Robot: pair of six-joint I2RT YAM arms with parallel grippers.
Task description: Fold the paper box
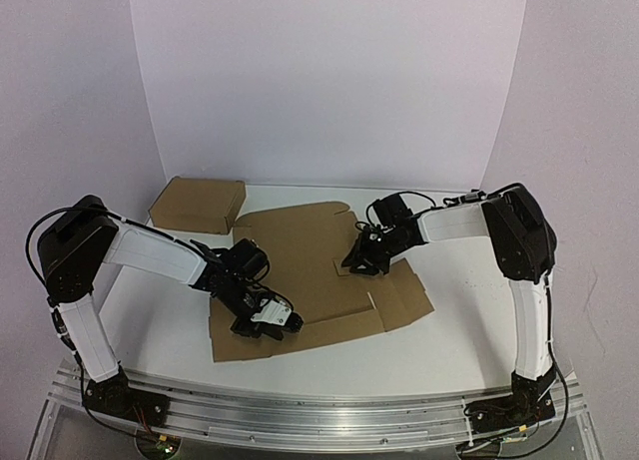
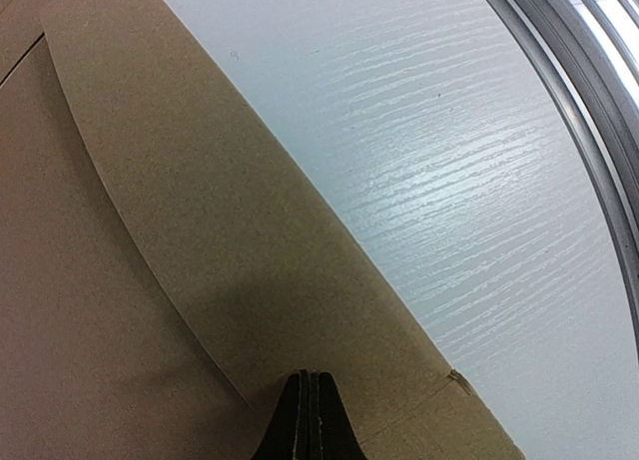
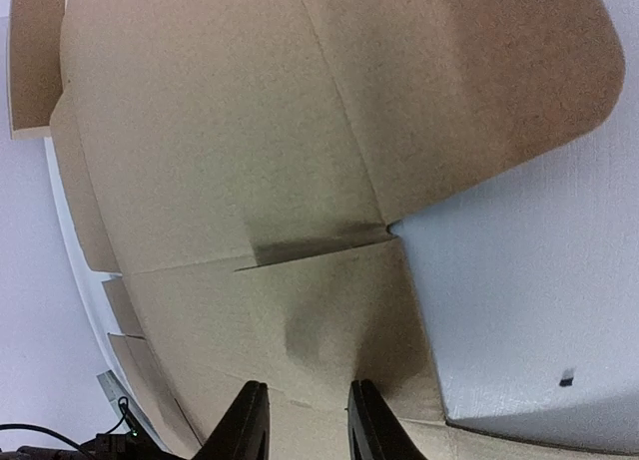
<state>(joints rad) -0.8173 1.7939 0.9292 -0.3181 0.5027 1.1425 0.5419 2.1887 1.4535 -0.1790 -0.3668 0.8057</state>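
The left end effector (image 1: 268,318) is fully closed, its two fingers pressed flat against each other. In the left wrist view the joined tips (image 2: 311,380) sit over a brown panel near the near-left edge of the paper box (image 1: 300,270). Nothing shows between the tips, and I cannot tell whether they touch the board.

The right end effector (image 1: 357,263) points down at the right side of the sheet. Its jaws are only a narrow gap apart, and the right wrist view shows cardboard through that gap (image 3: 307,385). Just ahead of the tips the board is buckled, and a small slit tab stands slightly raised. I cannot tell whether the fingers are pressing on it.

The paper box lies unfolded and nearly flat in the middle of the white bench (image 1: 459,350), between the two arms. Its near edge runs roughly from left to right, with the right end angled a little towards the back wall. The round-cornered panel is at the far end and a side flap spreads out to the right.

There are two cardboard items: this one flat blank and one made-up cardboard box (image 1: 197,203), which sits at the far left just beside the blank's far-left corner. There are two arms, each with one end effector.
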